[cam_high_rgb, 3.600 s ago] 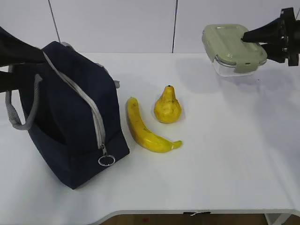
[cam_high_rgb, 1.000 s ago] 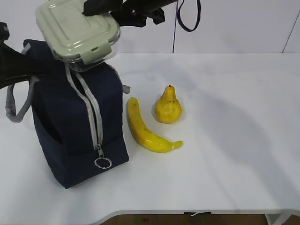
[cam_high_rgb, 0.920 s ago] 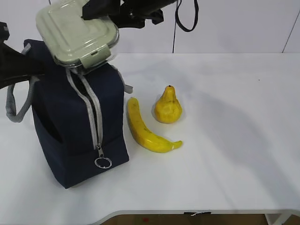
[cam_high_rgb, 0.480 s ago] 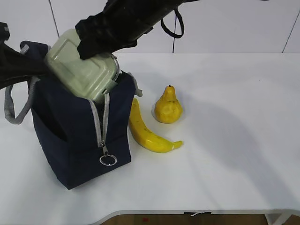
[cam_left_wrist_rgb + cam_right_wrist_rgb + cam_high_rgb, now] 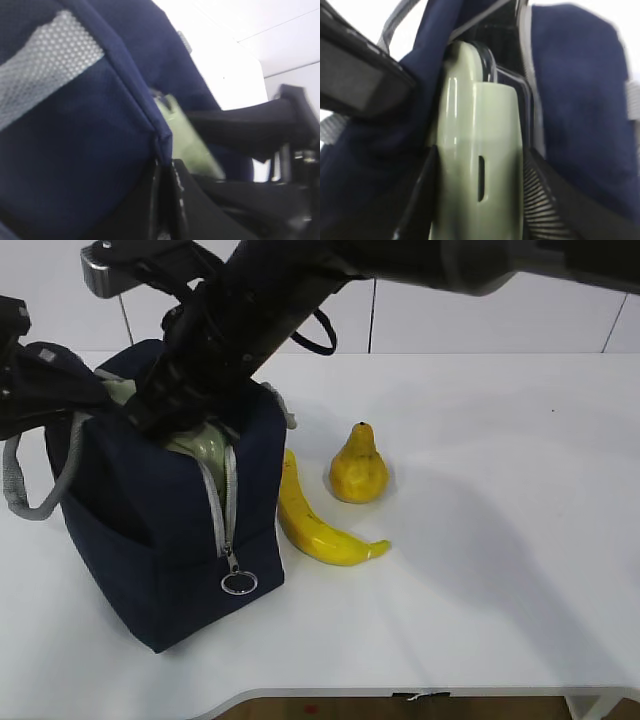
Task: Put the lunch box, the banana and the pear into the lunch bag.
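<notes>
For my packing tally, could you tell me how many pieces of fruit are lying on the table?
2: the banana lies beside the bag, and the pear stands just right of it. None seems hidden.

Right arm reaching from upper right across to the left side, its gripper (image 5: 480,200) pointing down with jaws clamped on the lunch box (image 5: 477,165) from both flat sides; left gripper (image 5: 167,180) at the far left, jaws pinched together on the lunch bag (image 5: 90,145) rim.

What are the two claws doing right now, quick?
Left gripper: shut on the lunch bag edge.
Right gripper: shut on the lunch box, inside the bag's opening.
</notes>
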Robot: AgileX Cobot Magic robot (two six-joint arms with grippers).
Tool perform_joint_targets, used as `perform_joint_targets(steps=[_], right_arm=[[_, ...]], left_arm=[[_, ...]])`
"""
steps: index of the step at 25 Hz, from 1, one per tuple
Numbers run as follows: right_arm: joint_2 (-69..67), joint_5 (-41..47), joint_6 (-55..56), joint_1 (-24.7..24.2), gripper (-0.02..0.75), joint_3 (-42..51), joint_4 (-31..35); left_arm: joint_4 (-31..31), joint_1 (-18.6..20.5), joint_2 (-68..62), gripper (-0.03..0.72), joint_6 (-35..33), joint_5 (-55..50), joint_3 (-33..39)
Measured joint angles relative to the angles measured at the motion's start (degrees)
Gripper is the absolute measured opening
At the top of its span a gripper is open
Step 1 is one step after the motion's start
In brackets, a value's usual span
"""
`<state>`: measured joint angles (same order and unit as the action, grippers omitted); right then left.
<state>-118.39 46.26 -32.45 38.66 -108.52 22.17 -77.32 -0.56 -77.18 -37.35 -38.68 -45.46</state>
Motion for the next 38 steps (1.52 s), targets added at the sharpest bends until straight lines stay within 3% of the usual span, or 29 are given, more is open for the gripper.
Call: perform_joint_targets(steps=[18,24,35,38], right_arm=[[-5.60,2.92,-0.37,0.12,0.360,-0.09,5.65],[-5.68,3.53,-0.46,0.12,0.407,-0.09,6.57],[-5.68,6.33,-0.46,0.12,0.412,-2.93,0.10],[-5.68,7.00,-0.46,0.12,0.444,-3.01,-0.79]], left_arm=[[-0.27,0.00,-0.13,0.001,-1.71,-0.13,0.00],[-0.27,0.00,-0.27,0.001,-1.71,-0.13,0.00],[-3.27,0.00,-0.27,0.001,-3.87,-0.28,0.00],[-3.79,0.00,-0.27,0.001,-4.78,-0.79,0.00]])
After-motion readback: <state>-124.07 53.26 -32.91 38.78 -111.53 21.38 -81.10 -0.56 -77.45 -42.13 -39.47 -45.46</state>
